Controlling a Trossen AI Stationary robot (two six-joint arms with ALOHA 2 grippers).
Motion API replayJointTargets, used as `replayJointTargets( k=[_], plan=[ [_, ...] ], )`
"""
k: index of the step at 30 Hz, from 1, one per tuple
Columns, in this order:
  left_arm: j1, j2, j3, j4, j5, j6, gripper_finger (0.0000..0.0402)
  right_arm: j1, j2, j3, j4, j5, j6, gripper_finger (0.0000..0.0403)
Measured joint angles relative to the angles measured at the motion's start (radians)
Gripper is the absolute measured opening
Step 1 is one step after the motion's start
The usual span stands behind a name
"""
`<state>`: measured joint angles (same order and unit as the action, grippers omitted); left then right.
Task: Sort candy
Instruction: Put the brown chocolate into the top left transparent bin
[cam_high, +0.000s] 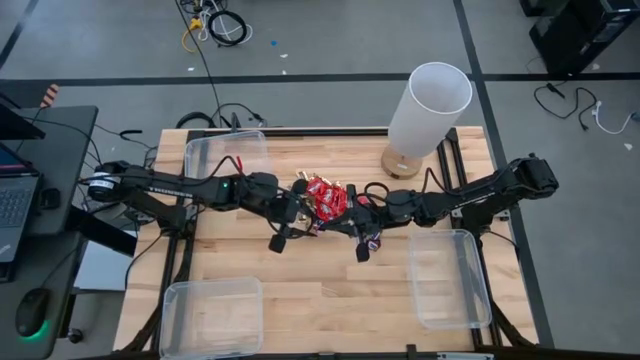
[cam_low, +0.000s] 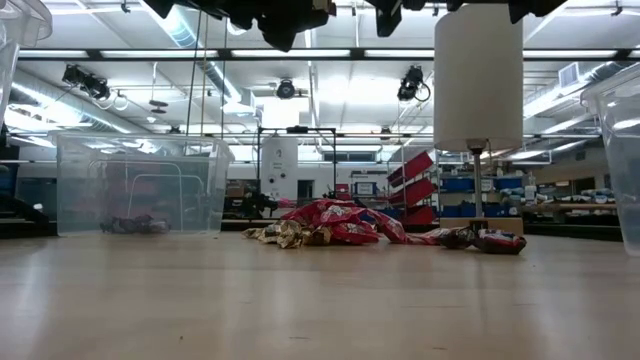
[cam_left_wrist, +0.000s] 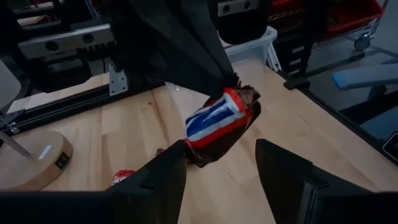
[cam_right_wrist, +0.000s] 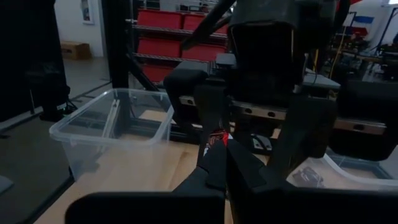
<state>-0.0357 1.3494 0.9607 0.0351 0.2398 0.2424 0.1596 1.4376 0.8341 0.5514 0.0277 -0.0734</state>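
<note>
Red packets and gold-foil pieces lie heaped as the candy pile (cam_high: 322, 197) mid-table, just behind our two grippers, which meet above the wood. Our right gripper (cam_high: 364, 245) is clamped tight on a dark mini bar (cam_left_wrist: 221, 123) with a red, white and blue wrapper. Our left gripper (cam_left_wrist: 221, 171) faces it with fingers spread wide, the bar between them and untouched. Nearest our right gripper sits a clear plastic bin (cam_high: 449, 277).

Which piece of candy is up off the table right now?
The dark mini bar with the red, white and blue band, pinched in the right claw. Every other sweet lies in the pile on the table or in the clear bin at the back left.
</note>
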Motion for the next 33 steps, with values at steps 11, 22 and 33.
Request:
replayJointTargets(
  k=[11, 22, 33],
  plan=[
    [0.0, 0.0, 0.0, 0.017, -0.002, -0.038, 0.0157, -0.001, 0.0, 0.0, -0.01, 0.005, -0.01, 0.0],
    [0.0, 0.0, 0.0, -0.012, -0.002, -0.045, 0.0026, -0.002, 0.0, 0.0, -0.006, 0.012, -0.052, 0.0],
    [0.0, -0.045, -0.001, -0.094, -0.004, -0.22, 0.001, 0.037, -0.123, 0.0, -0.174, 0.248, -0.088, 0.0042]
  ],
)
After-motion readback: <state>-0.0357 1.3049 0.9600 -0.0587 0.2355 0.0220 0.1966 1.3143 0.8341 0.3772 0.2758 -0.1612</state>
